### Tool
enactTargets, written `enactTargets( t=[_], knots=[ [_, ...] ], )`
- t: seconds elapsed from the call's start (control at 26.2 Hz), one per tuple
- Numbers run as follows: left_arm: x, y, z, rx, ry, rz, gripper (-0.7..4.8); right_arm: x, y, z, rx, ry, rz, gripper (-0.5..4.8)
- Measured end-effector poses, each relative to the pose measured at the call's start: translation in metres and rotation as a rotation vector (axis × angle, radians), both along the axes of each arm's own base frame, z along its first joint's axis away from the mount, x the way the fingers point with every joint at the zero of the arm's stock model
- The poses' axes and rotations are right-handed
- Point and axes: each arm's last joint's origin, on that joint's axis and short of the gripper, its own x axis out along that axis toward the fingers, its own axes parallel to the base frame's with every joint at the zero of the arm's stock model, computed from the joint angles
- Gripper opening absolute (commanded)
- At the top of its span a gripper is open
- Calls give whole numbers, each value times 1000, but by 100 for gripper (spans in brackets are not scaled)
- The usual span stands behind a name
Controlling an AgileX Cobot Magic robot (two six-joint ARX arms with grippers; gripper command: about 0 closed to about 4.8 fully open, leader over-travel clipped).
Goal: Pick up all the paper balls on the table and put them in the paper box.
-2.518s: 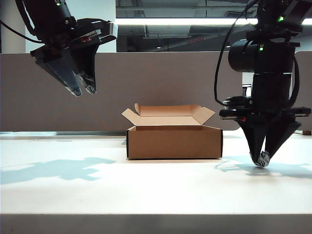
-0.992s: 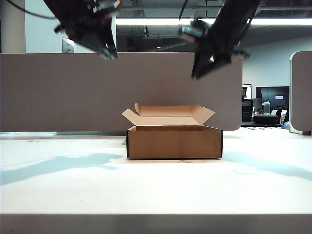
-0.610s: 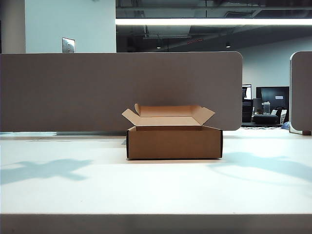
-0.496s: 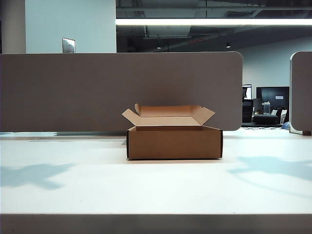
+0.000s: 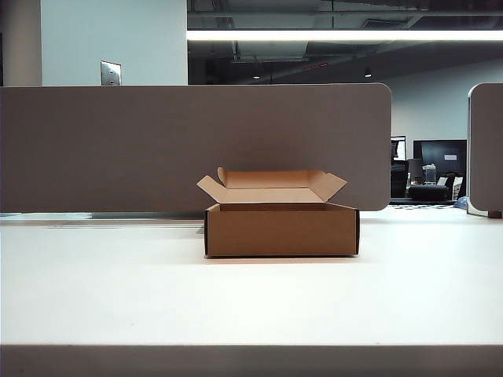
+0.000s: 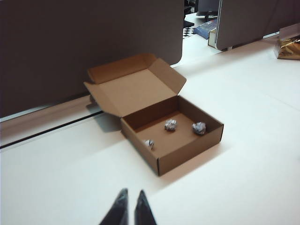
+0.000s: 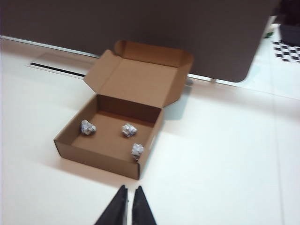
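Three paper balls (image 7: pixel 88 127) (image 7: pixel 129 130) (image 7: pixel 137 150); one paper box (image 7: pixel 105 164); one table (image 7: pixel 215 154); two claws: left claw (image 6: pixel 131 209), right claw (image 7: pixel 130 204).

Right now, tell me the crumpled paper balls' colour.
White with blue-grey print; right wrist view shows it best.

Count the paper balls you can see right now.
3, all lying apart inside the paper box: paper balls at and. None shows on the table.

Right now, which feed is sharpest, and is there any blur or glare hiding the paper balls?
Exterior view: sharp, but the paper box wall hides its inside. Left wrist view: slightly soft, three paper balls visible. Right wrist view: blurriest, balls still readable, bright table washes out.
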Motion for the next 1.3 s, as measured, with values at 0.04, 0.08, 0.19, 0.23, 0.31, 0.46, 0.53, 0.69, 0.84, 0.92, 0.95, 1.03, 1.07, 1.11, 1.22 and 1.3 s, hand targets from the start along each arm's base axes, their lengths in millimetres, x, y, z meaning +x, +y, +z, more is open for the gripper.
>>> enactTargets(
  t=[0.04, 0.08, 0.19, 0.23, 0.31, 0.46, 0.53, 0.69, 0.84, 0.92, 0.95, 1.03, 1.07, 1.11, 1.22, 1.3],
  knots=[
    [-4, 2, -2, 5, 6, 12, 22, -7, -3, -4, 3, -23, -8, 41],
    [-7, 4, -4, 13, 18, 31, 22, -11, -4, -9, 10, -50, -18, 41],
    [-3, 5, -16, 49, 76, 112, 21, -21, -9, -31, 7, -62, -50, 44],
    [0, 4, -20, 49, 79, 132, 20, -24, -10, -36, 7, -65, -53, 44],
    [8, 1, -32, 45, 76, 155, 20, -26, -11, -44, 15, -82, -55, 44],
    [22, -7, -71, 22, 61, 105, 16, -18, -8, -70, 29, -125, -65, 44],
    [22, -8, -94, -1, 66, 88, 16, -17, -8, -89, 37, -139, -56, 44],
    [16, -6, -117, -117, -29, 73, 16, -15, -7, -115, 46, -161, -49, 44],
    [14, -4, -135, -160, -54, 81, -6, -14, -6, -137, 39, -139, -45, 44],
    [13, -3, -143, -162, -54, 94, -6, -14, -6, -145, 37, -131, -41, 44],
    [12, -3, -146, -163, -55, 97, -6, -15, -6, -150, 37, -133, -40, 44],
    [12, -2, -153, -166, -57, 117, -6, -17, -7, -161, 39, -137, -40, 44],
    [11, -2, -155, -166, -58, 120, -6, -18, -7, -164, 41, -142, -39, 44],
    [11, -2, -157, -165, -57, 120, -6, -20, -8, -166, 49, -164, -38, 44],
    [10, -1, -159, -160, -47, 121, -6, -25, -10, -163, 66, -210, -39, 44],
    [10, -1, -160, -159, -47, 120, -6, -24, -9, -164, 68, -214, -40, 44]
  ],
)
